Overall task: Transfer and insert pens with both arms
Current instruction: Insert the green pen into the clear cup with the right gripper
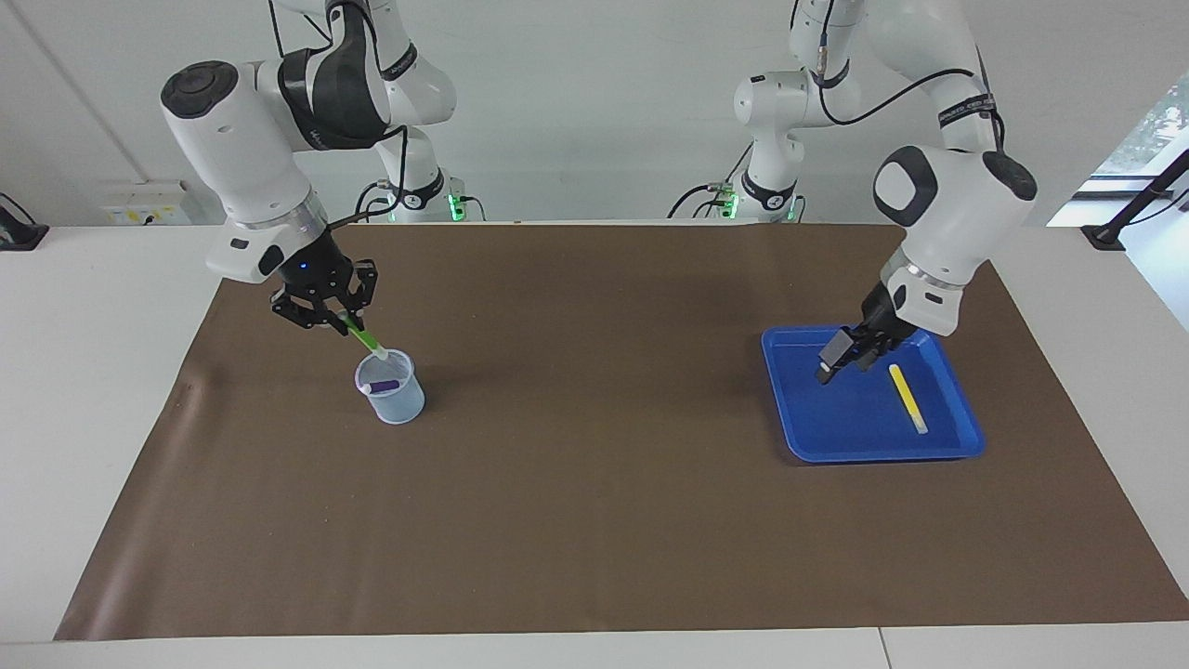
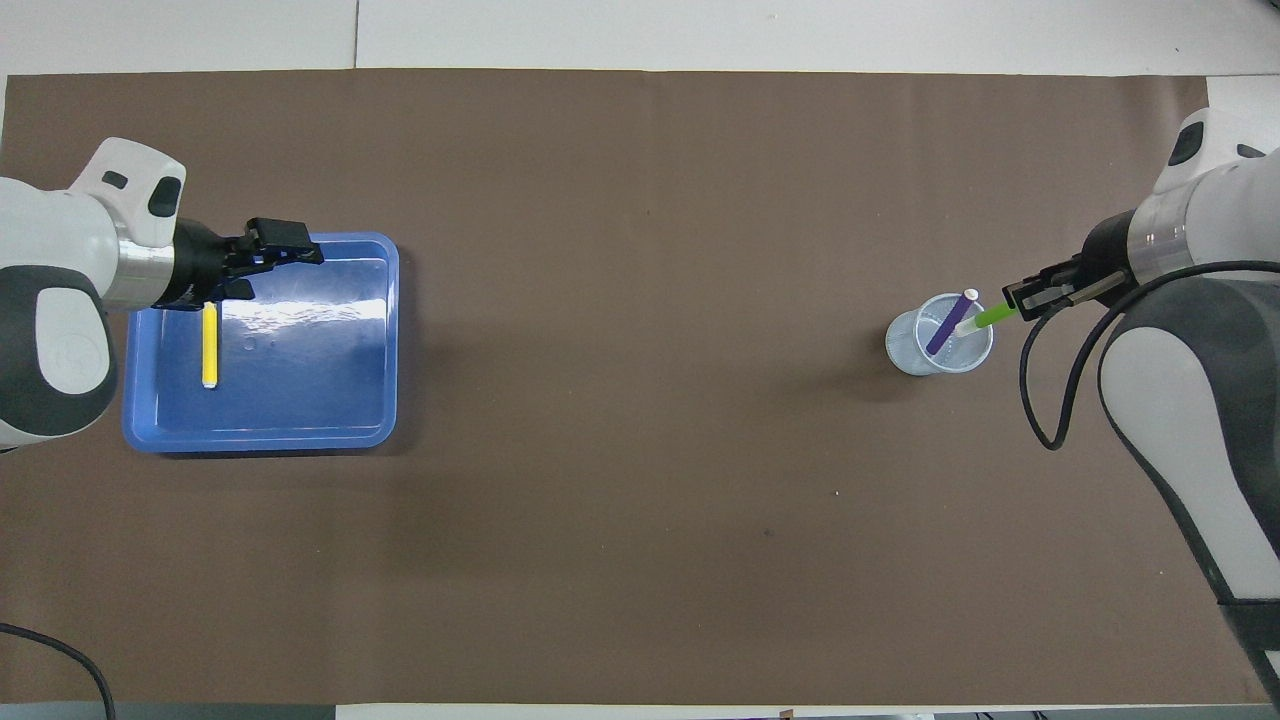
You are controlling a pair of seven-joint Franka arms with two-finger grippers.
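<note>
The right claw [image 1: 346, 321] pinched the green pen [image 1: 367, 339], tilted, tip at the cup's [image 1: 390, 386] rim; the left claw [image 1: 841, 358] hung open over the tray [image 1: 873, 446].

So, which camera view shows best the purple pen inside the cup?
The overhead view: it looks down into the clear cup, so the purple pen shows along its length, leaning on the rim, whitish end up. The facing view shows only a short purple patch through the cup wall.
</note>
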